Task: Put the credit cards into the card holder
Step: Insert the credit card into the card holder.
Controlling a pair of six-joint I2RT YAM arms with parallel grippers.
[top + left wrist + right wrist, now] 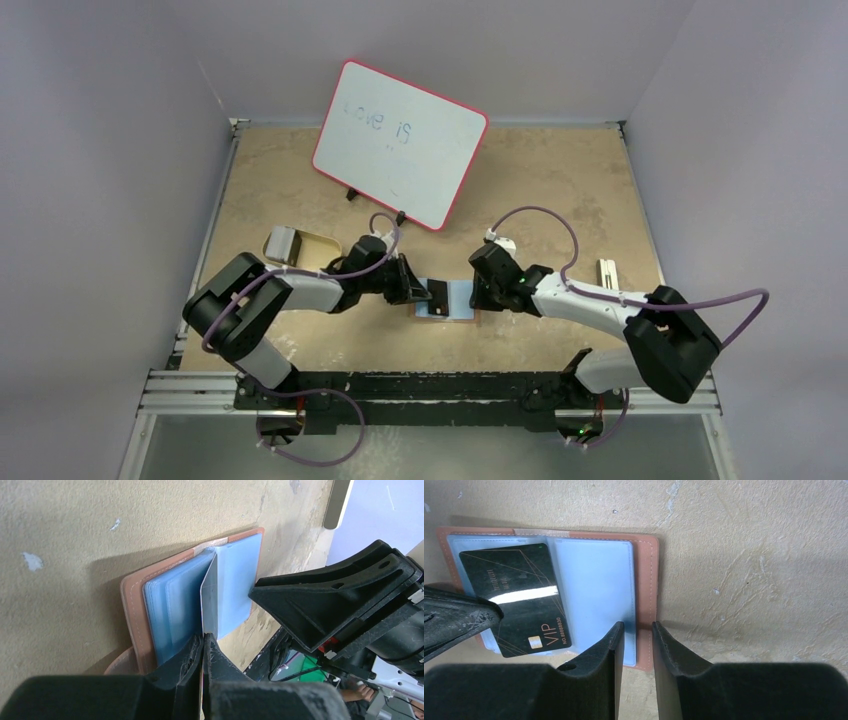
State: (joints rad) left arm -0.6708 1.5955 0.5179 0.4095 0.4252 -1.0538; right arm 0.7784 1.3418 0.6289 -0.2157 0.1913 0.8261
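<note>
W/ L hand (pixel 205 641) clamped on card (pixel 519 597), slide square into wallet (pixel 647 580); pin 3 o'clock edge w/ R hand (pixel 638 630), apart.

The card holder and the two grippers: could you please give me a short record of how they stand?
card holder: lying open on the table, pale blue pages up
card: black, marked VIP, tilted above the pages, far end near the fold
left gripper: shut on the card's near edge
right gripper: open, fingers either side of the holder's edge
</note>
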